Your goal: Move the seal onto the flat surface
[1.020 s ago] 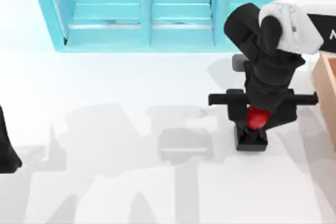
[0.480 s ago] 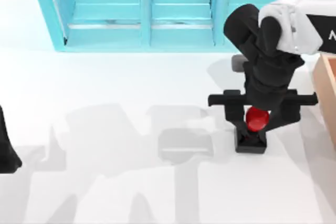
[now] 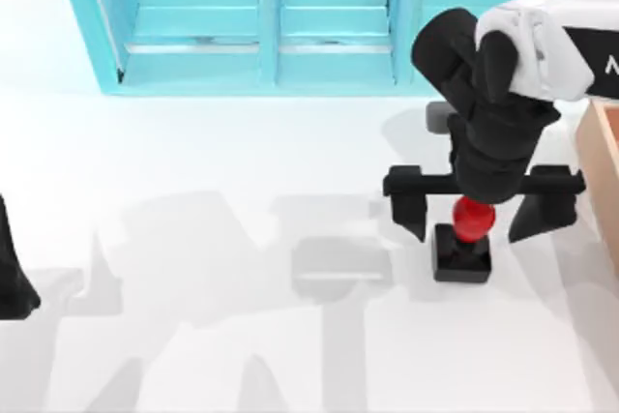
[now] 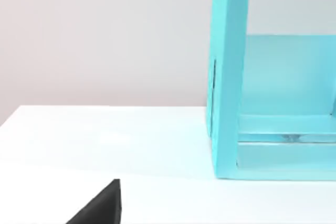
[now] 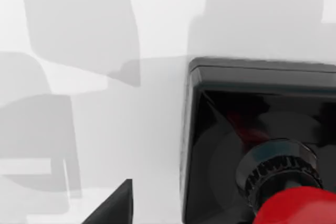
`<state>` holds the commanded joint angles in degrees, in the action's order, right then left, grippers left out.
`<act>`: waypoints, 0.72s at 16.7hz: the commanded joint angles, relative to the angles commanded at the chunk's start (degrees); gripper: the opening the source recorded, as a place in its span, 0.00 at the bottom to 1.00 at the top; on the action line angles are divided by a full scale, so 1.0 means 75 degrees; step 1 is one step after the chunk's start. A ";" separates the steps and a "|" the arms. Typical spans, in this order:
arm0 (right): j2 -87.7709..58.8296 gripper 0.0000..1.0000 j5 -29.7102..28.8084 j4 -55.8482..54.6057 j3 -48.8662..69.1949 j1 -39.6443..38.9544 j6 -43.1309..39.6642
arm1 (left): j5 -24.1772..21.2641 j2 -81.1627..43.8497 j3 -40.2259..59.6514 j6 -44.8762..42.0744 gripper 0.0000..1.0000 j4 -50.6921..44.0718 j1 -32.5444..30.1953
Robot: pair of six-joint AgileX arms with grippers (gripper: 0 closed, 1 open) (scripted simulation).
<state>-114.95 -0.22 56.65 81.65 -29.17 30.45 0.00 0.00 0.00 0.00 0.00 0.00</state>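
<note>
Right gripper (image 3: 471, 220) spread wide over the seal (image 3: 464, 242), which stands on the flat surface (image 3: 193, 355).

Its two black fingers (image 3: 413, 208) sit well apart on either side of the glossy red round knob, touching nothing. The seal stands upright, its long axis vertical, knob up; its square black block base (image 5: 247, 124) rests flat on the smooth white tabletop, right of centre, with a ribbed dark collar under the knob. A turquoise shelf unit (image 3: 261, 26) lines the far edge, a tan wooden box (image 3: 602, 162) the right. The left arm (image 3: 12, 273) is parked at the left edge.
</note>
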 joint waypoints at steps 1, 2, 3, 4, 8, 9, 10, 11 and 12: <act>0.0000 1.00 0.0000 0.0000 0.0000 0.0000 0.0000 | 0.0000 0.0000 0.0000 0.0000 1.00 0.0000 0.0000; 0.0000 1.00 0.0000 0.0000 0.0000 0.0000 0.0000 | 0.0000 0.0000 0.0000 0.0000 1.00 0.0000 0.0000; 0.0000 1.00 0.0000 0.0000 0.0000 0.0000 0.0000 | 0.0000 0.0000 0.0000 0.0000 1.00 0.0000 0.0000; 0.0004 1.00 0.0000 0.0001 0.0002 0.0014 0.0000 | 0.0000 0.0000 0.0000 0.0000 1.00 0.0000 0.0000; -0.0036 1.00 0.0005 0.0551 0.0536 0.0047 0.0060 | 0.0000 0.0000 0.0000 0.0000 1.00 0.0000 0.0000; -0.0040 1.00 0.0002 0.0884 0.0861 0.0048 0.0066 | 0.0000 0.0000 0.0000 0.0000 1.00 0.0000 0.0000; -0.0038 1.00 0.0002 0.1285 0.1239 0.0048 0.0066 | 0.0000 0.0000 0.0000 0.0000 1.00 0.0000 0.0000; -0.0029 1.00 0.0005 0.1682 0.1614 0.0045 0.0061 | 0.0000 0.0000 0.0000 0.0000 1.00 0.0000 0.0000; -0.0014 1.00 0.0009 0.2093 0.2005 0.0041 0.0051 | 0.0000 0.0000 0.0000 0.0000 1.00 0.0000 0.0000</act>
<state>-115.05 -0.15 72.34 96.69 -28.85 30.84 0.00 0.00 0.00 0.00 0.00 0.00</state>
